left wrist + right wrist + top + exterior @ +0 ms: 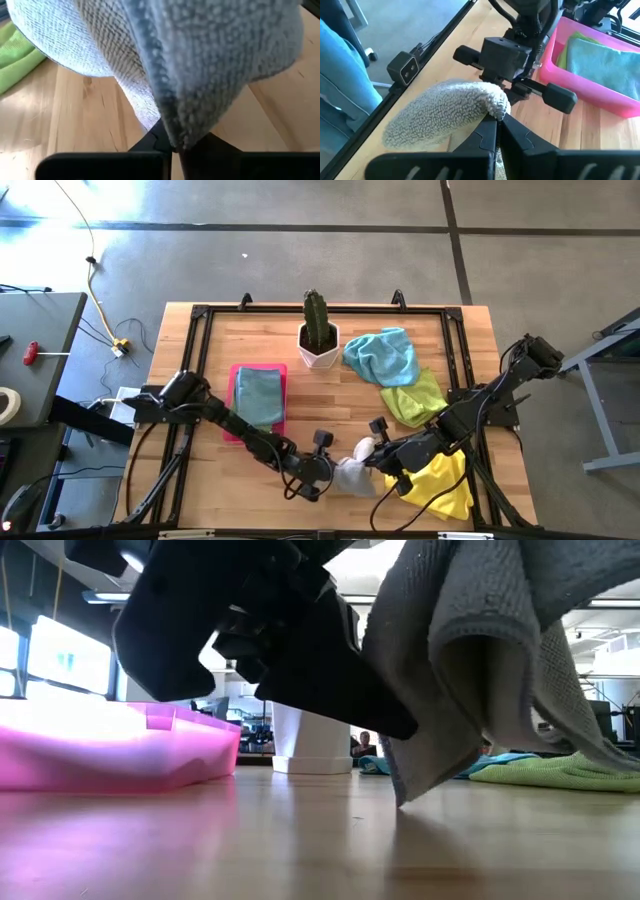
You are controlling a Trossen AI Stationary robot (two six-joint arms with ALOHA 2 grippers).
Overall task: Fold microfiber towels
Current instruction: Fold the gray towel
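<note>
Soft grey microfiber towel lifted near rigid pink tray, clamped by left gripper and right gripper for folding.

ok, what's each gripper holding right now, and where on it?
Both are shut on the same grey towel, lifted off the table near the front edge. The left gripper pinches a hanging fold at its edge; the right gripper pinches another edge.

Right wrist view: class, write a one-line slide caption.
Both arms' fingers pinch the grey towel above the wooden table, the pink tray of folded towels behind.
</note>
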